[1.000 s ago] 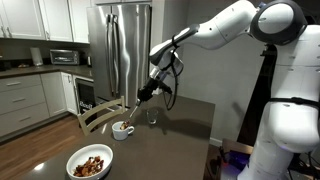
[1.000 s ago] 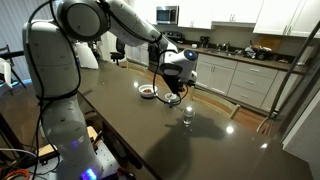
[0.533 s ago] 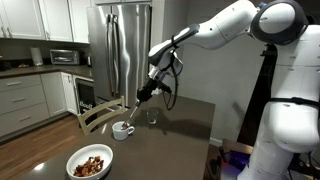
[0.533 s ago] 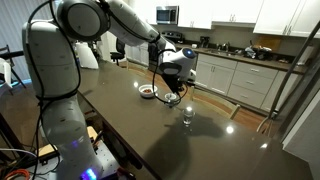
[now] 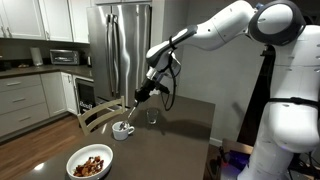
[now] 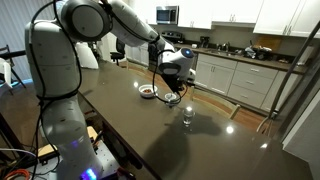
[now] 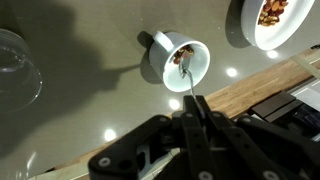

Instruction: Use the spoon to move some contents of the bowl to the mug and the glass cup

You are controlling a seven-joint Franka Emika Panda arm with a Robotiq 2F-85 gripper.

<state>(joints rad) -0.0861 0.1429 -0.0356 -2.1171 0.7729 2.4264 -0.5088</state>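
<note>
Pinching spoon handle in gripper — holding its tip, emptied of contents, over mug; noting bowl at 2 o'clock, glass at 9.

A white robot arm reaches over a dark glossy worktop, its black jaws pointing down. Directly below the jaws sits a small white mug. Just left of the jaws in the picture is a wide round white bowl holding brown chunky pieces. Below and right of the jaws, nearer the camera, stands a small clear glass tumbler.
</note>
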